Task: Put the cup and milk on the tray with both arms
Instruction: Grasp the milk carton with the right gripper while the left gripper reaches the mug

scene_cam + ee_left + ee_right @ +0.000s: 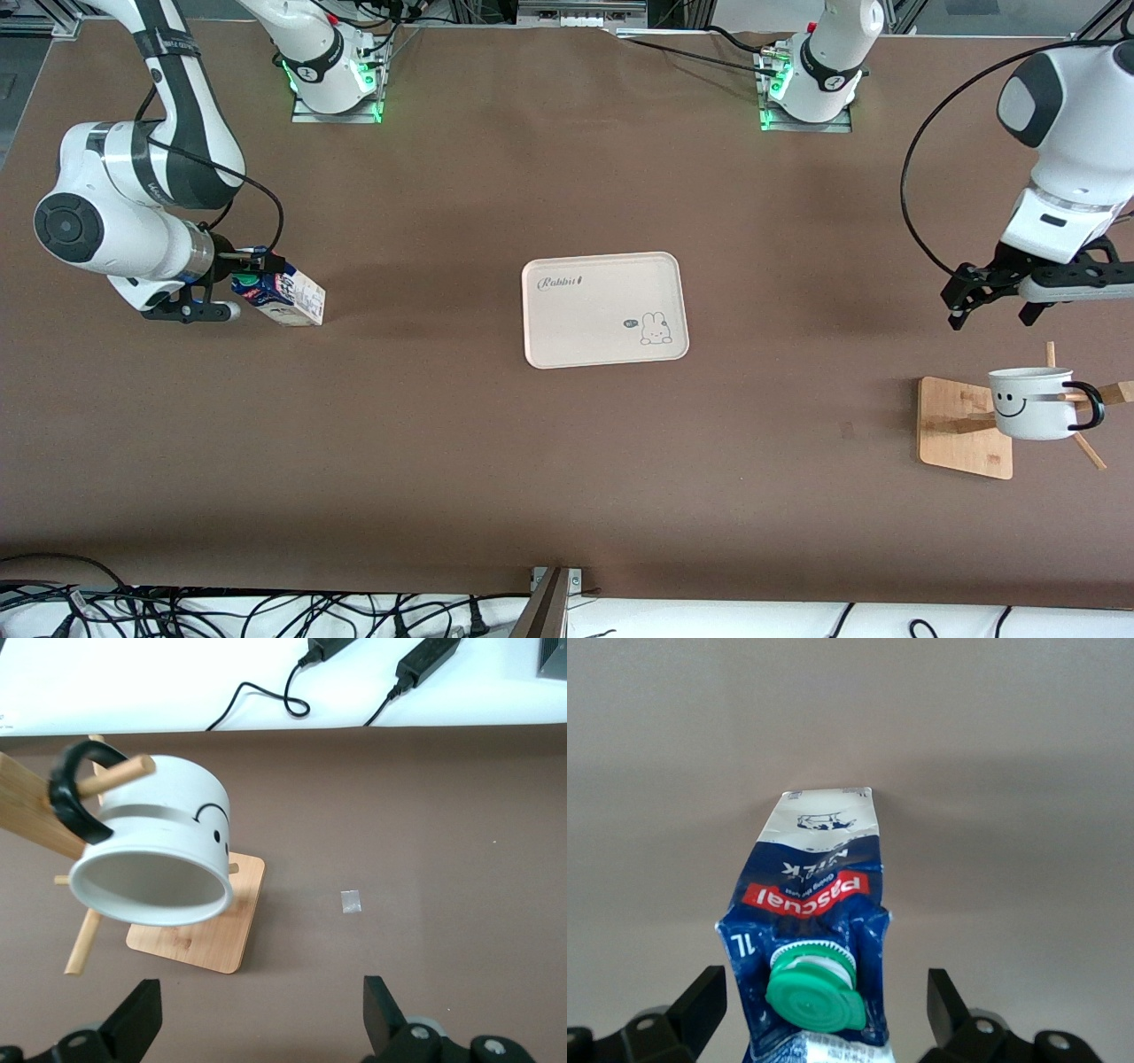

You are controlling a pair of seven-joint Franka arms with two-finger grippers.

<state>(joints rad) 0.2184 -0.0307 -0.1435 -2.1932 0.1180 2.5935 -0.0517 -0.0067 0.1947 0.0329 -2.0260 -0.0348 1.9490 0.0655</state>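
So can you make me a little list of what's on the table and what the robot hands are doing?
tray: cream tray in the middle of the table, nothing on it
milk: blue carton with green cap, toward the right arm's end
cup: smiley mug hanging on a wooden rack, toward the left arm's end
right gripper: open, fingers either side of the carton's top
left gripper: open, above the table by the mug, not touching it
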